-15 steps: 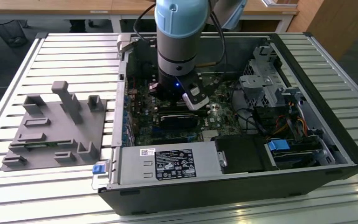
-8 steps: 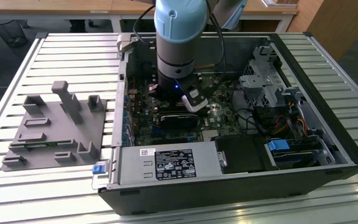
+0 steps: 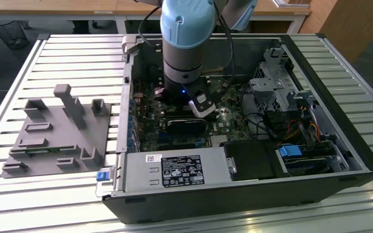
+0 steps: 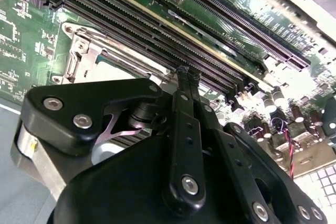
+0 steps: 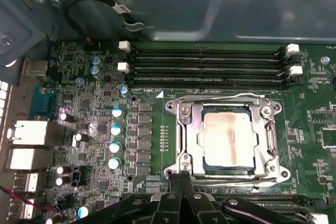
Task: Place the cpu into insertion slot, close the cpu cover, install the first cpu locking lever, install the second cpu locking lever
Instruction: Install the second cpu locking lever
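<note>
cpu (image 5: pixel 229 139) in insertion slot (image 5: pixel 184 153), under cpu cover (image 5: pixel 195 124)

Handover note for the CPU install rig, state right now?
Gripper: fingers together, holding nothing, tips at the socket's edge beside the memory slots.
CPU: seated in the insertion slot on the motherboard.
CPU cover: down over the chip, framing it.
Done: CPU placed, cover closed.
Locking levers: a wire lever lies along one side of the socket; I cannot tell whether either lever is latched. Check both.
</note>
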### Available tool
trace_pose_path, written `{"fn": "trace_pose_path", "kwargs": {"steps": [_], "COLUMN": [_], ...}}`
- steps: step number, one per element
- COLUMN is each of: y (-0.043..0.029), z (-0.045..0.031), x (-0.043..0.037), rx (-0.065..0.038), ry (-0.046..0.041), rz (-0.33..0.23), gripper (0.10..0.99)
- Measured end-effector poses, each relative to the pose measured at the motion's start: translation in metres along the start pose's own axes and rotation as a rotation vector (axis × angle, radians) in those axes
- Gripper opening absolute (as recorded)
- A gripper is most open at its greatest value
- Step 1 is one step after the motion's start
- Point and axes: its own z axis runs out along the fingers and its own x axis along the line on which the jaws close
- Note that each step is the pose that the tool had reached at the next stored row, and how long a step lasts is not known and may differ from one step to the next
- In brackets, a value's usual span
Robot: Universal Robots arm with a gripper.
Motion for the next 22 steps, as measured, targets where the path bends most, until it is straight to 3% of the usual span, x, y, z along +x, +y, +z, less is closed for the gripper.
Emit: {"fn": "trace_pose_path", "kwargs": {"steps": [9, 14, 22], "y": [-0.0013, -0.0018, 0.0002], "z": [0.0049, 0.0053, -0.0021], "x": [0.0052, 0.0054, 0.0053], "rx": [-0.027, -0.029, -0.03], "ry": [0.0002, 0.0001, 0.0], "rz": [0.0, 0.001, 0.0], "gripper": [0.122, 0.122, 0.122]}}
